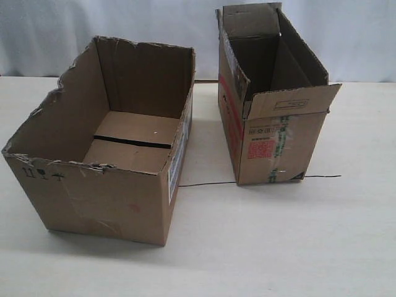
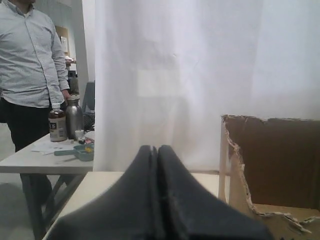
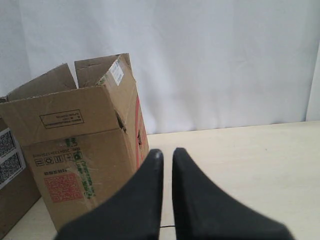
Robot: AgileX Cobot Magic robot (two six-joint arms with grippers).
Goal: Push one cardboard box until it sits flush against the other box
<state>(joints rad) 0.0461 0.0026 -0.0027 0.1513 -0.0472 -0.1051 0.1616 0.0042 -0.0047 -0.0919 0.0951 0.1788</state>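
Note:
The cardboard box [image 1: 105,192], wide with ragged flapless top edges, stands on the left of the table, its open inside showing. The other box [image 1: 278,142], narrower with top flaps, a red square stamp and green-striped tape, stands to its right, with a gap of bare table between them. Neither gripper shows in the exterior view. My left gripper [image 2: 157,148] is shut, fingers pressed together, with the cardboard box's torn wall [image 2: 280,160] beside it. My right gripper [image 3: 167,152] holds nothing, its fingers a thin slit apart, beside the other box [image 3: 80,165]. An edge of the cardboard box [image 3: 12,175] shows past it.
A thin black line [image 1: 204,184] lies on the pale table [image 1: 278,247] between the boxes and out to the right of the other box. A white curtain [image 1: 154,25] hangs behind. Beyond the table's left end a person [image 2: 30,65] stands at a side table [image 2: 30,157] with bottles.

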